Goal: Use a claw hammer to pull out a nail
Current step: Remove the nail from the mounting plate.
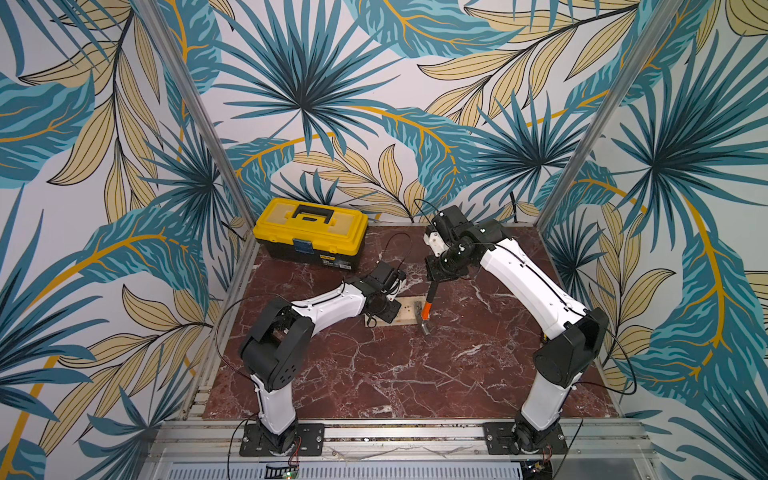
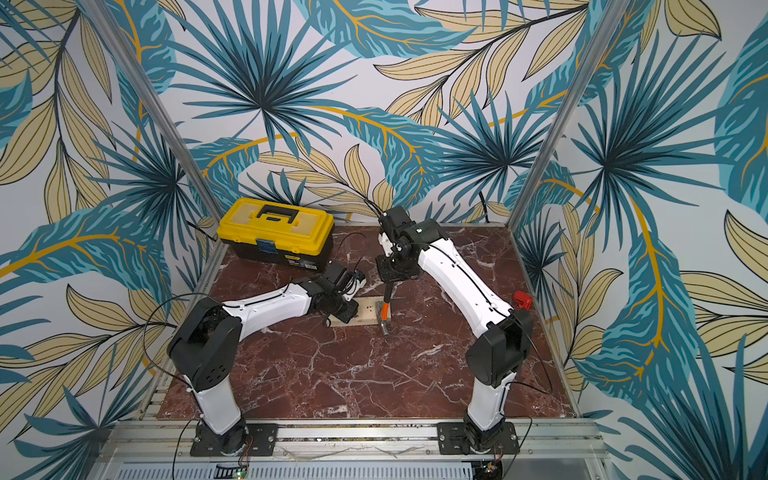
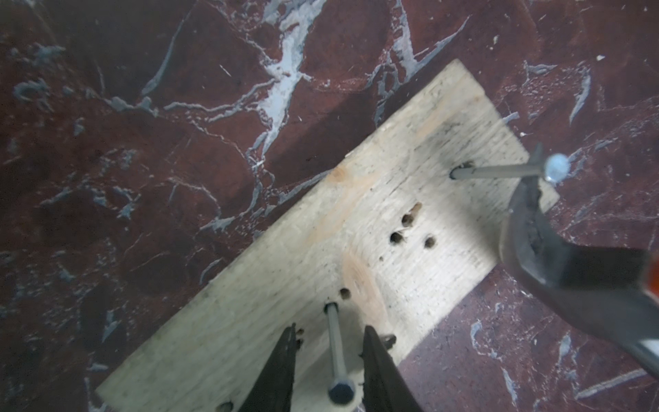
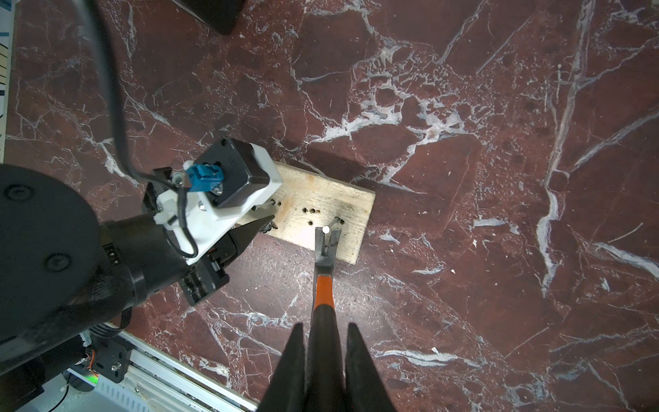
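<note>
**Friend:** How far along are you?

**Me:** Starting close on my screen: the claw hammer (image 4: 322, 285) has its silver head at the end of the wooden board (image 3: 285, 285); its fork is hooked under the head of a nail (image 3: 499, 172); that nail leans over and most of it shows, but its tip sits in the wood; so I think the pull is partly done, not finished.

**Friend:** And your arms?

**Me:** A bit farther along the board, the left gripper (image 3: 330, 326) points down with its fingers spread; a second nail (image 3: 335, 342) stands between them, and I see no touch; farther back, the right gripper (image 4: 325, 326) is pinched tight on the hammer's black shaft.

**Friend:** What's left?

**Me:** Rock the handle until the nail comes free; right at the back, the yellow toolbox (image 1: 309, 226) sits with its lid down.
</note>
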{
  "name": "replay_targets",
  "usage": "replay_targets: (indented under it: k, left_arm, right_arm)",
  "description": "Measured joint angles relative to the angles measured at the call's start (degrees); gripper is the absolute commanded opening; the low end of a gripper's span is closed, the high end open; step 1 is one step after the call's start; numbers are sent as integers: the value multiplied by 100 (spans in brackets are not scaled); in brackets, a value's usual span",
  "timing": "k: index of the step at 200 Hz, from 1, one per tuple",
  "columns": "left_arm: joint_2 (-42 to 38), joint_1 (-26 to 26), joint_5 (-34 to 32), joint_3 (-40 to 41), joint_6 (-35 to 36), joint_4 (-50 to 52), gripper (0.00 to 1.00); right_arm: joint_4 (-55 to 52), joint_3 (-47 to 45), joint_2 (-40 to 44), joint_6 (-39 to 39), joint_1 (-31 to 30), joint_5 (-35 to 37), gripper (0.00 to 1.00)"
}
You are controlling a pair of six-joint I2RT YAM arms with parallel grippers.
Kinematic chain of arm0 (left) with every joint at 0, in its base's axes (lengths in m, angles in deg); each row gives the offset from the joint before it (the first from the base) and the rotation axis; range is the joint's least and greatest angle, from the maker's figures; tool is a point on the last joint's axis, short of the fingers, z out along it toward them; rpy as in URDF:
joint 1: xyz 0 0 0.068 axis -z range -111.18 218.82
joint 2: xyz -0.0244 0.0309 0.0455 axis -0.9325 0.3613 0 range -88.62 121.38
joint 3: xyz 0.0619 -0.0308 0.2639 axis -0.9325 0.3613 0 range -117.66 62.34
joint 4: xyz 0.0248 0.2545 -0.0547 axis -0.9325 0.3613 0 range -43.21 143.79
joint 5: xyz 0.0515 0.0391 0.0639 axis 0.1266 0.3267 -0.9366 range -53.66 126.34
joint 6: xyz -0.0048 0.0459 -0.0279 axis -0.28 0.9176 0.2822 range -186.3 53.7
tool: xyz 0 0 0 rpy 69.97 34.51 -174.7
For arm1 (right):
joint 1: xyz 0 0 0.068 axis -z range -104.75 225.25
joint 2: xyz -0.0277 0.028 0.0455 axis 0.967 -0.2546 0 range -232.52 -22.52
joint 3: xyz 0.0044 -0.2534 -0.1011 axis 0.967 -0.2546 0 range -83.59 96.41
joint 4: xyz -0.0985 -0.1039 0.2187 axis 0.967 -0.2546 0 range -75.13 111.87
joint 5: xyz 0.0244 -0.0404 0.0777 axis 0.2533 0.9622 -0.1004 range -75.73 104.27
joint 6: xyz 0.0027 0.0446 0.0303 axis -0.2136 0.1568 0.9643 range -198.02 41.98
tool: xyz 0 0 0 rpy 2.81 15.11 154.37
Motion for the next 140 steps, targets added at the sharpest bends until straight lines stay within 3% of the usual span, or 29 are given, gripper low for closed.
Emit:
replay_targets:
  k: [86, 140]
  left_arm:
    - [0, 11, -2, 0, -35, -2, 32]
    - [0, 15, -2, 2, -44, -2, 32]
  right_arm:
    - [269, -103, 33, -42, -221, 455, 0]
    - [1093, -1204, 789, 52, -323, 608, 0]
